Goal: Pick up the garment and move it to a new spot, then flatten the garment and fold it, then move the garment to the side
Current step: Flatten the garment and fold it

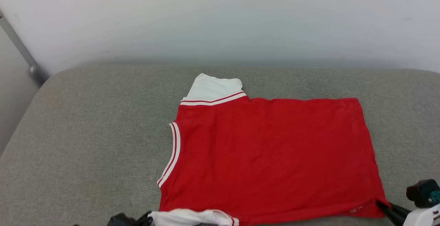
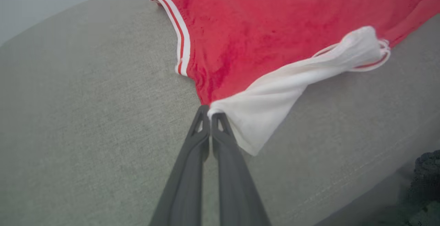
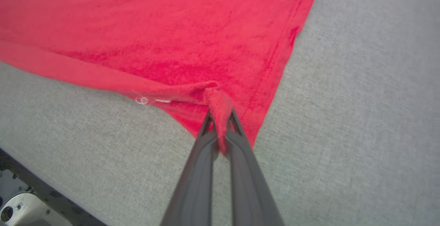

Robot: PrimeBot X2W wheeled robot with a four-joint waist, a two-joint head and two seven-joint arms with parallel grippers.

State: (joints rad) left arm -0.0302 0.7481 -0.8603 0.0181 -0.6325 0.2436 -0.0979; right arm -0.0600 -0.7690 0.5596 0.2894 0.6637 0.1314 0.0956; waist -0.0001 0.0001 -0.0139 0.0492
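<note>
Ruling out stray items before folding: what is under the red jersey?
The garment lies spread on the grey cushion, which shows around it. Whatever is directly beneath the red cloth is covered. The left gripper pinches it by the white sleeve, the right gripper at a hem corner.

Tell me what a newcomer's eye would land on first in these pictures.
The red garment, spread flat across the grey cushion, dominates the head view. The left pincer is shut on its near corner beside a crumpled white sleeve, and the right pincer is shut on a bunched red hem corner.
</note>
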